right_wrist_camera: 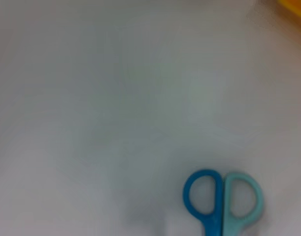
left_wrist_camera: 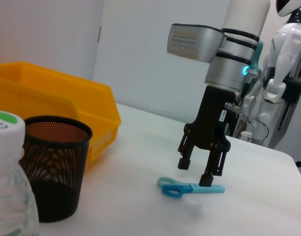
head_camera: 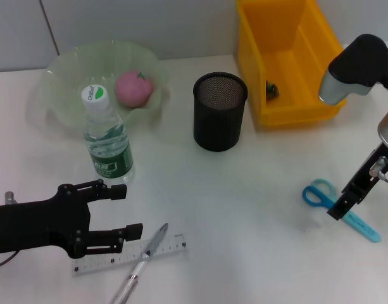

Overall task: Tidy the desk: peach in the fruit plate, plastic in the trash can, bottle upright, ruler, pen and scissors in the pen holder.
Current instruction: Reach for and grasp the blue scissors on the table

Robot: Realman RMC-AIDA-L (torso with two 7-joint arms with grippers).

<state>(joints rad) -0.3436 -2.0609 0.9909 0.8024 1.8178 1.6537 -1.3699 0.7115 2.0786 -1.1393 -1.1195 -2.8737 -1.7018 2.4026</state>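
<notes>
The right pincer (left_wrist_camera: 205,172) hangs open directly over the scissors (left_wrist_camera: 190,187), whose long axis runs across its spread fingers; the left pincer (head_camera: 121,212) waits wide.

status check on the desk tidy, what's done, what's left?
Done: peach in the fruit plate, plastic in the trash can, bottle upright. In hand: right gripper, open, straddles the scissors on the desk. Left: scissors, and the ruler and pen by the open left gripper, into the pen holder.
</notes>
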